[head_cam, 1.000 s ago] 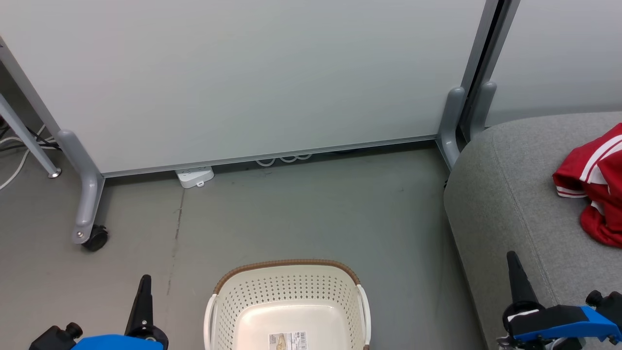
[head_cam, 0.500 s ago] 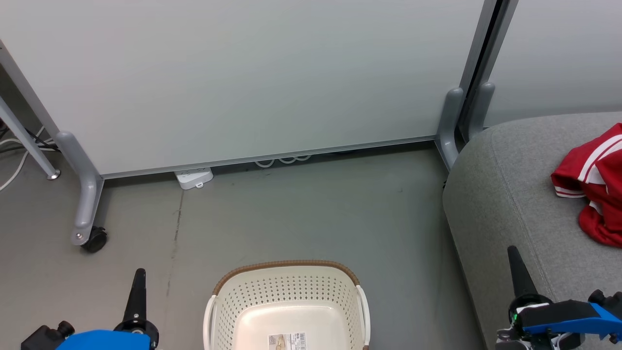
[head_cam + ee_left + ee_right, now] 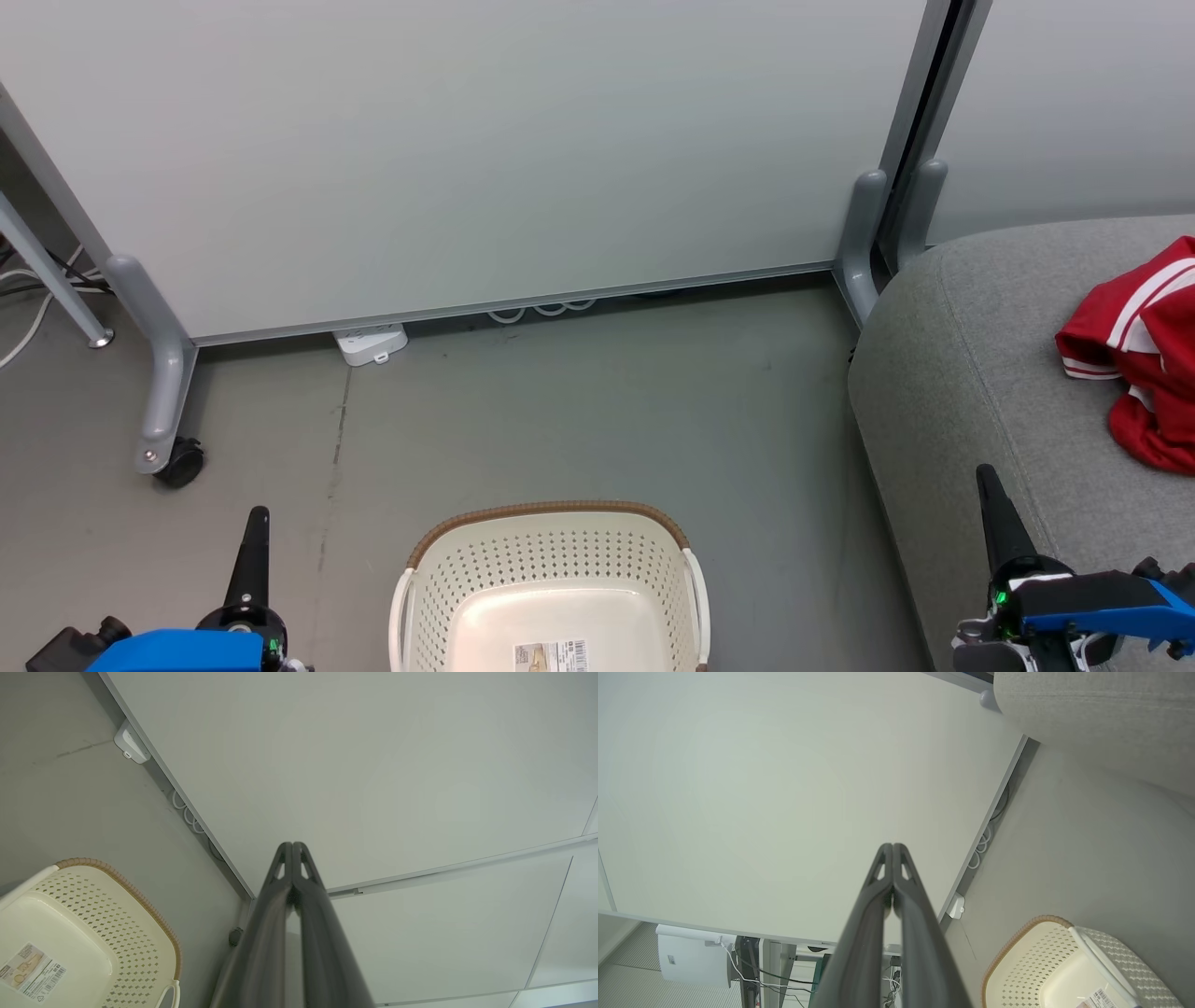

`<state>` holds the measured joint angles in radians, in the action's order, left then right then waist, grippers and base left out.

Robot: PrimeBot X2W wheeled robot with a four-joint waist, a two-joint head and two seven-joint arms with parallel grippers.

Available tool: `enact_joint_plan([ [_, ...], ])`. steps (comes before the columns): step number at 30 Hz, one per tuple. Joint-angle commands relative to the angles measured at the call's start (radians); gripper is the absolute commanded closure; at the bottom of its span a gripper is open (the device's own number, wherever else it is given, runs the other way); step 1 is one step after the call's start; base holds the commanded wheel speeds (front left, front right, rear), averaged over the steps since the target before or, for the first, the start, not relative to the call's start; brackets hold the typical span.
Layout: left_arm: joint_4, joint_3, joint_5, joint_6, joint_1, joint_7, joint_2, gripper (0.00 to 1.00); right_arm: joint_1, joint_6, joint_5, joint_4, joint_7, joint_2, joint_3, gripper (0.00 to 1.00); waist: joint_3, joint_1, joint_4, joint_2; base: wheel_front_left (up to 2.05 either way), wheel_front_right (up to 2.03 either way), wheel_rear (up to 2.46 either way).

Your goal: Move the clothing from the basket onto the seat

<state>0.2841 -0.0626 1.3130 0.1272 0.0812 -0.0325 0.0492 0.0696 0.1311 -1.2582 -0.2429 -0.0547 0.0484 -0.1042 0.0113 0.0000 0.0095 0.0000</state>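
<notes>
The left pincer (image 3: 257,515) is pointing up at the lower left of the head view, over the grey floor (image 3: 579,411). Its two dark fingers are pressing together along their length and gripping nothing. The right pincer (image 3: 984,474) is standing likewise at the lower right, over the front edge of the seat (image 3: 962,373), its jaws fully closed on themselves. The basket (image 3: 551,558) is sitting on the floor between the two arms, and the visible part of its pale bottom is carrying a printed label (image 3: 553,655). The clothing (image 3: 1144,355), red with white stripes, is lying crumpled on the seat at the right edge, well apart from the basket and from both pincers. A white partition panel (image 3: 467,140) is standing behind, with a white power strip (image 3: 372,342) lying at its foot.
</notes>
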Motion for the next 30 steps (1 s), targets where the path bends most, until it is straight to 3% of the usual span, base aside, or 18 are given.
enact_joint_plan([
  [1, -0.011, -0.009, 0.019, 0.004, 0.020, -0.005, 0.004, 1.00, 0.019, 0.000, -0.022, 0.005, -0.008, 0.002, -0.002, 1.00, 0.000, 0.0000, 0.000, 0.0000, 0.00, 0.00, 0.00],
  [30, -0.034, -0.044, 0.228, 0.006, 0.030, -0.065, 0.003, 1.00, 0.038, 0.000, -0.271, 0.000, -0.048, 0.003, -0.009, 1.00, -0.006, 0.0000, -0.007, 0.0000, 0.00, 0.00, 0.00],
])
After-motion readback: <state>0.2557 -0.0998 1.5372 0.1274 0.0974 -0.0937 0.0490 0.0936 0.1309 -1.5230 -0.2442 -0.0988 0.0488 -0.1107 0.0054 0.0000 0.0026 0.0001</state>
